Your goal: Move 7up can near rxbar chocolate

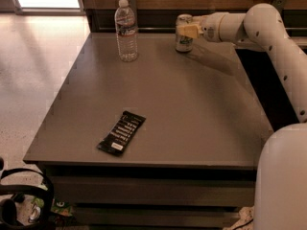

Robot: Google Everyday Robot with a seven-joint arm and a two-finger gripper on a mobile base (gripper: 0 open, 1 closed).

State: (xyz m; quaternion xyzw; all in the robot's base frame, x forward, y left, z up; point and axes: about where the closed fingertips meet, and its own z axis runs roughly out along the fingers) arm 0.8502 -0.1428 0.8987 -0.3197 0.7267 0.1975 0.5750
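Note:
The 7up can point(182, 34), pale silver with a green mark, stands upright at the far edge of the grey table point(192, 119), right of centre. My gripper point(188, 30) reaches in from the right at the end of the white arm point(259, 28). Its yellowish fingers point(190, 30) are closed on the can's upper right side. The rxbar chocolate point(121, 132), a flat black wrapper with white text, lies near the front left of the table, far from the can.
A clear plastic water bottle point(126, 31) stands at the far left of the table. A wooden wall runs behind the table. A dark gap lies to the right of the table. The robot's white body point(283, 181) fills the lower right.

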